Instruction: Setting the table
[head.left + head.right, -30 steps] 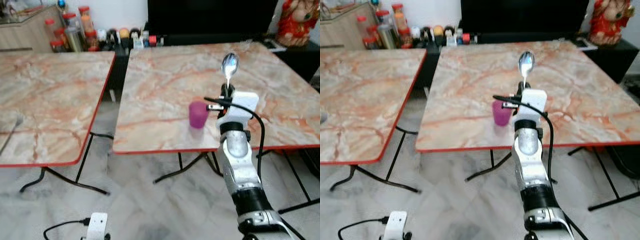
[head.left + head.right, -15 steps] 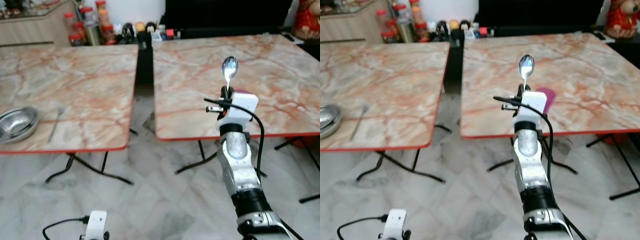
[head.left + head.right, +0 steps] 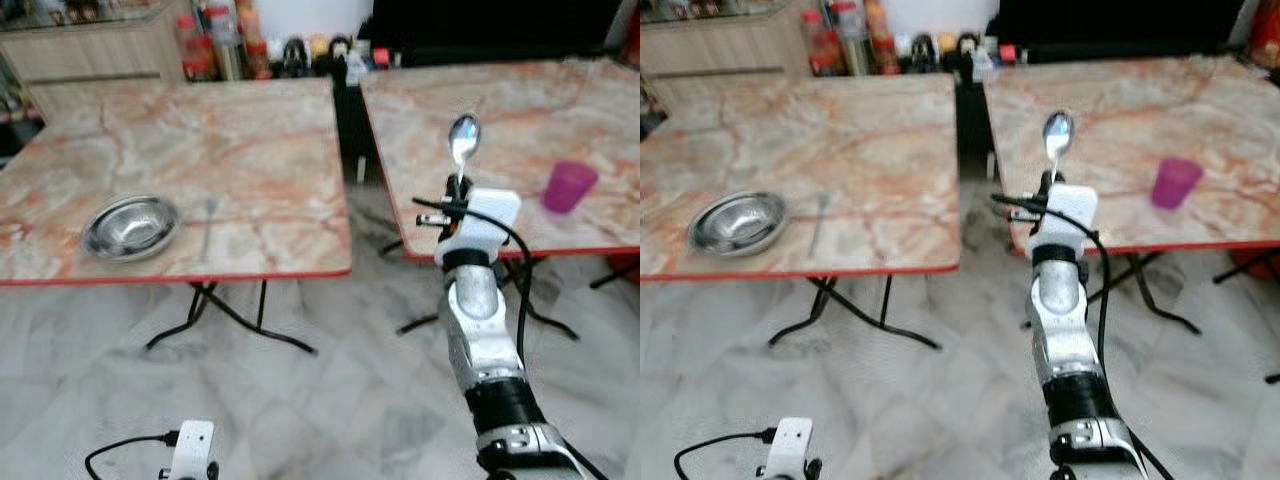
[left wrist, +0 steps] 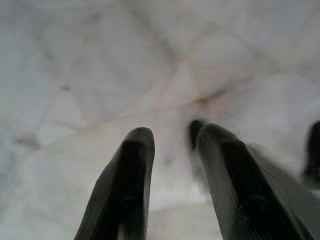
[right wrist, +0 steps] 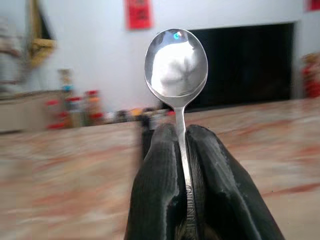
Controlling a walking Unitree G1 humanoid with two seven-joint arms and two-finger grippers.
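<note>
Right pincer [image 5: 182, 165] clamps upright spoon [image 3: 463, 140] over the right table's near left corner.

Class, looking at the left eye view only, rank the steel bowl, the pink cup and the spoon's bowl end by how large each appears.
1. steel bowl, clearly largest.
2. pink cup.
3. spoon bowl end, held upright in the right gripper; it sits nearer the camera, so its true size against the cup is unsure.

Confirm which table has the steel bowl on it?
The left table: the steel bowl sits near its front edge, fork beside it. The right table carries the purple cup.
</note>
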